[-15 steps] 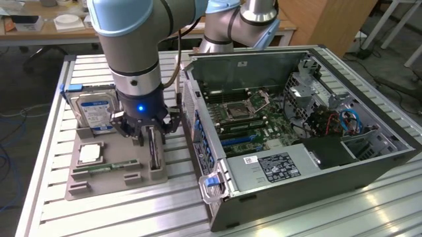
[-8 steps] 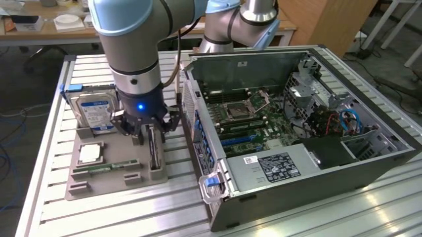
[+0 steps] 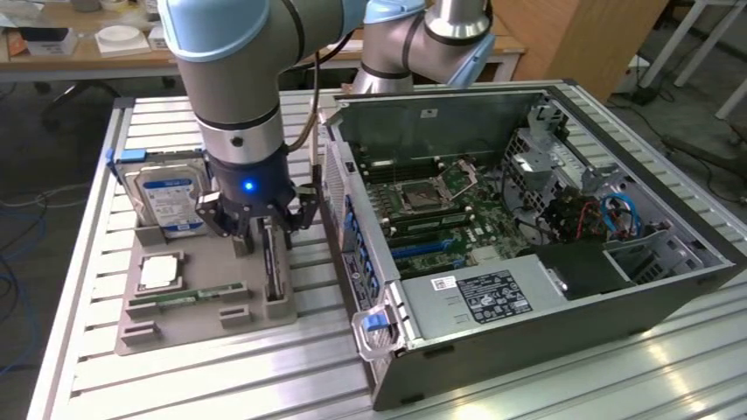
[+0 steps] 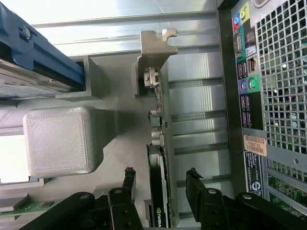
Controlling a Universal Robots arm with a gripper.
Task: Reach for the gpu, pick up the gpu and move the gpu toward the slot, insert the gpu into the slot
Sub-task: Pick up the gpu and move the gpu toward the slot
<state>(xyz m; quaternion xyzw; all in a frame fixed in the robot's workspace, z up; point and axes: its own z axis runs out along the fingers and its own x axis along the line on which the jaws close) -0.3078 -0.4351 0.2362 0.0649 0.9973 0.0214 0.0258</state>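
The arm reaches down over a grey tray that sits on the slatted metal surface, toward the exterior view's left. Its gripper hangs right above the gpu, which stands on its long edge in a holder at the side of the tray nearest the computer case.

From the wrist view, the gripper has its two black fingers spread wide apart. One is on each side of the gpu, so the card's thin edge runs up the gap between them. I can see a little space between each fingertip and the card. The gripper straddles the card without clamping it, and it holds nothing. The black cooler face of the card is toward one finger. Its silver end bracket sticks out at the far end, beyond the fingertips.

The gpu is seated in the tray, upright and not lifted. Beside it in the tray lie a slim green memory stick and a square processor chip. A silver hard drive with a blue label stands propped up at the back of the tray, just beside the arm.

The computer case lies open on the same surface toward the exterior view's right, with its main board facing up. Its perforated rear panel, with the coloured sockets, is just beside the tray.
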